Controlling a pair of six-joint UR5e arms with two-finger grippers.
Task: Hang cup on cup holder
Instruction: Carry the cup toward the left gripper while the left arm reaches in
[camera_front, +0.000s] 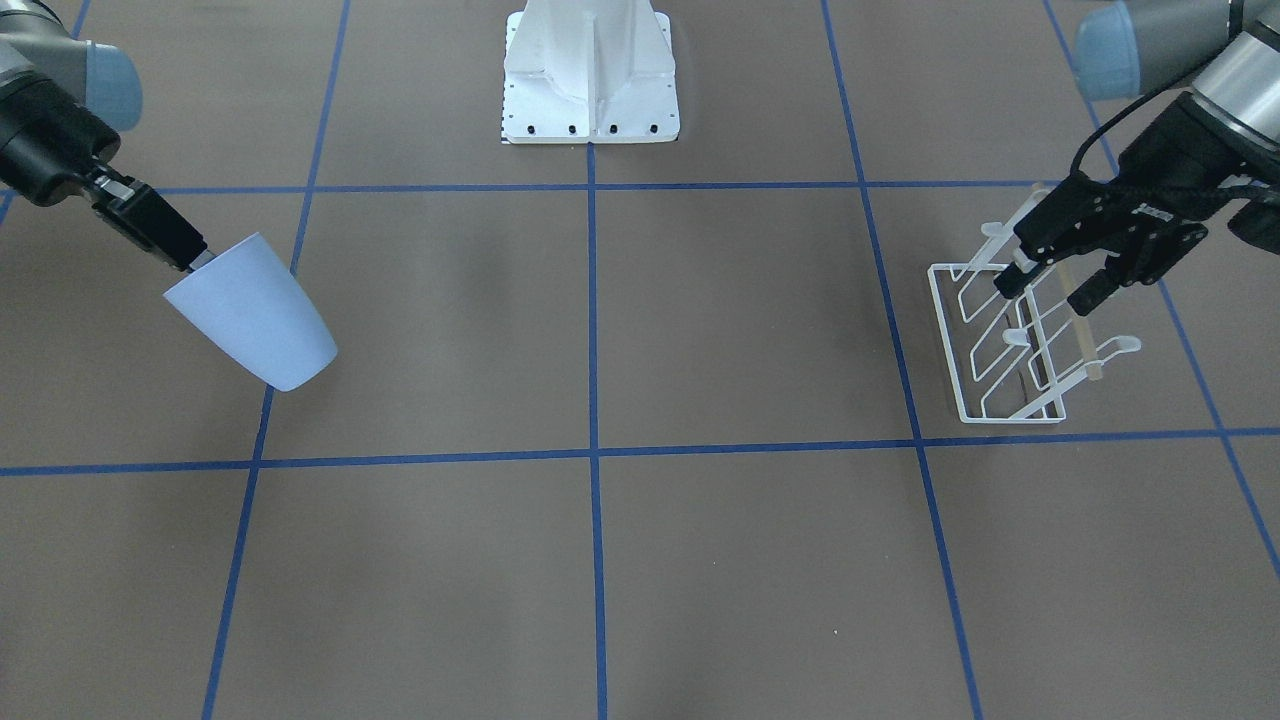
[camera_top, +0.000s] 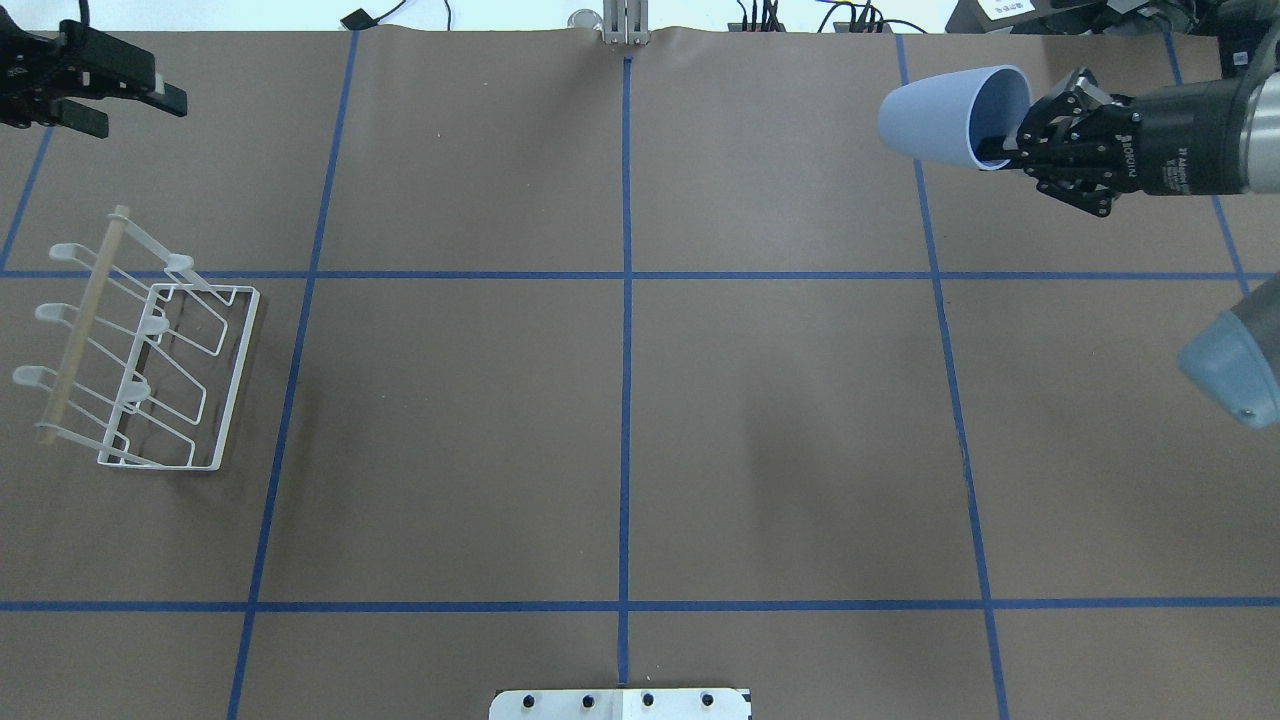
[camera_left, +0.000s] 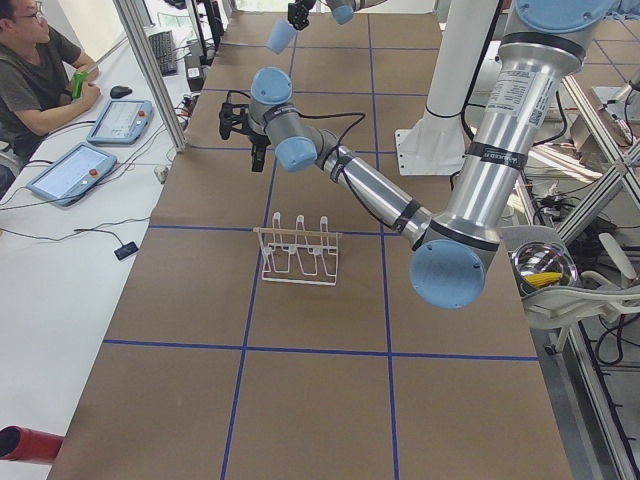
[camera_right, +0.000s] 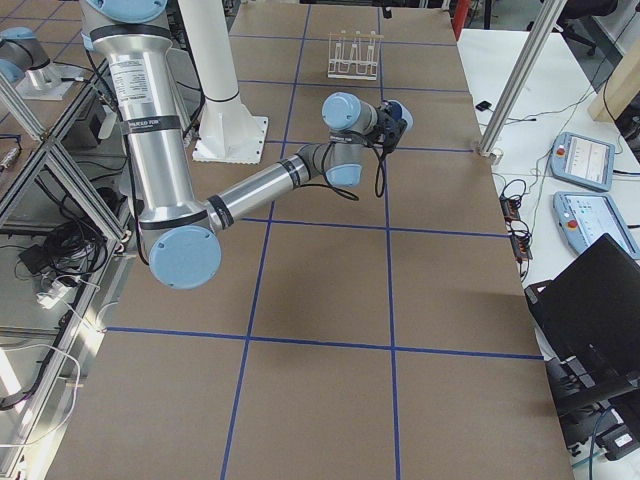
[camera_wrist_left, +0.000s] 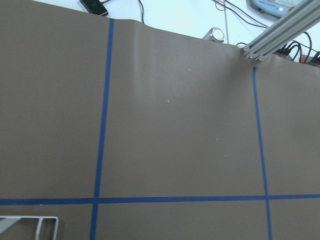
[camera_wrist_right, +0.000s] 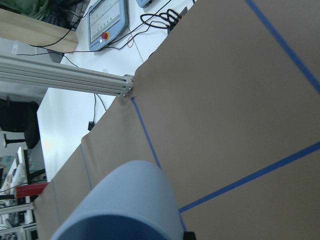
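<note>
Pinching the matte, tapered cup (camera_top: 935, 118) by its rim: right gripper (camera_top: 1005, 150). Left gripper (camera_front: 1045, 292) spread near white wire cup holder (camera_top: 84, 322).

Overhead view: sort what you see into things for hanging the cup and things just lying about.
For the job: pale blue tapered plastic cup, in the right gripper; white wire cup holder with wooden rod.
Lying about: white bolted pedestal base; black cables at far edge.
</note>
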